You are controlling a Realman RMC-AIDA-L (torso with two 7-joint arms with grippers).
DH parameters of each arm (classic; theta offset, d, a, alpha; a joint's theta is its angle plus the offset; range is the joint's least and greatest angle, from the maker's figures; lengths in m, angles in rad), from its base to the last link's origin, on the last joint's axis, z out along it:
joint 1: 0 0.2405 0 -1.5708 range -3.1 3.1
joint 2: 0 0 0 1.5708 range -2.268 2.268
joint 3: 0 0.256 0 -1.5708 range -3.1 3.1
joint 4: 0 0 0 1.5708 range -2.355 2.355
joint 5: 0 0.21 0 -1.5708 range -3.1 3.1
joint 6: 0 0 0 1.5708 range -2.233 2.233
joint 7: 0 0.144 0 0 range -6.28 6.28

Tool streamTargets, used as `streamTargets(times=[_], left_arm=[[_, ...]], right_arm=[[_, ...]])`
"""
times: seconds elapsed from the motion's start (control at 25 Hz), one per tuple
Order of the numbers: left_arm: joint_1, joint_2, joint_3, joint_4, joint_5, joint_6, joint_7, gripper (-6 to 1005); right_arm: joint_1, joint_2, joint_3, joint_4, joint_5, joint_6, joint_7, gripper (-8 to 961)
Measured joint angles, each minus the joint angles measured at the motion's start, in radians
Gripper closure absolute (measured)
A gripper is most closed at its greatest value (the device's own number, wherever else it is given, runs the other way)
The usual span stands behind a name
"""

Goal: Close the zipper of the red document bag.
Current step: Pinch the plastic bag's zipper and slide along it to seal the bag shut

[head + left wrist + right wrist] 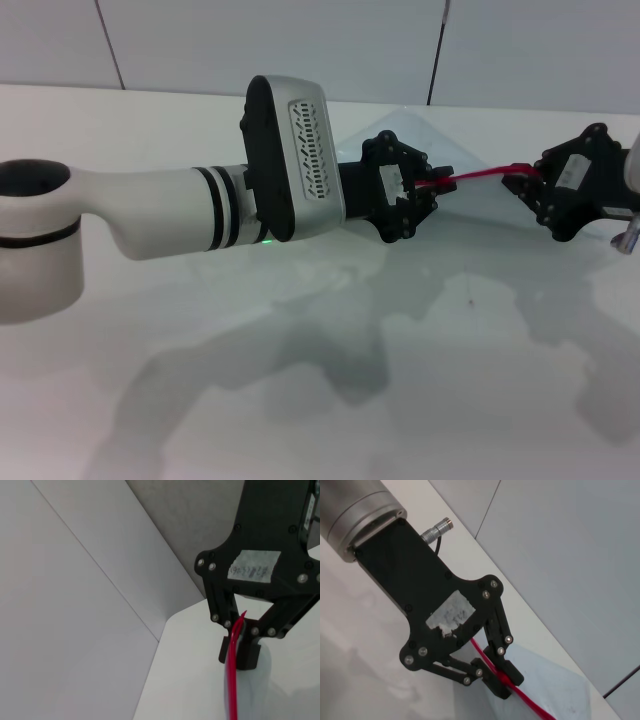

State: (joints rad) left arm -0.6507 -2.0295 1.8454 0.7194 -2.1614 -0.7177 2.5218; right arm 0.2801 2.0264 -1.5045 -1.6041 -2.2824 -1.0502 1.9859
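The zipper (480,176), a thin bright red strip, stretched taut above the glossy white table (300,400) between the two claws. The red document bag (470,215), a translucent pale pouch, hung below it, its film nearly lost against the table. The left gripper (436,180), matte black linkage on a white arm, was clamped on the zipper's left end. The right gripper (518,180) pinched the other end, fingers closed on the strip.
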Motion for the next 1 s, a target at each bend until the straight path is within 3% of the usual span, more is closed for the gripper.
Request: streamTargets(times=[1.0], left_arm=[[0.025, 0.000, -0.026, 0.001, 0.001, 0.020, 0.002, 912]], right_arm=[[-0.005, 0.003, 0.029, -0.008, 0.000, 0.003, 0.003, 943]])
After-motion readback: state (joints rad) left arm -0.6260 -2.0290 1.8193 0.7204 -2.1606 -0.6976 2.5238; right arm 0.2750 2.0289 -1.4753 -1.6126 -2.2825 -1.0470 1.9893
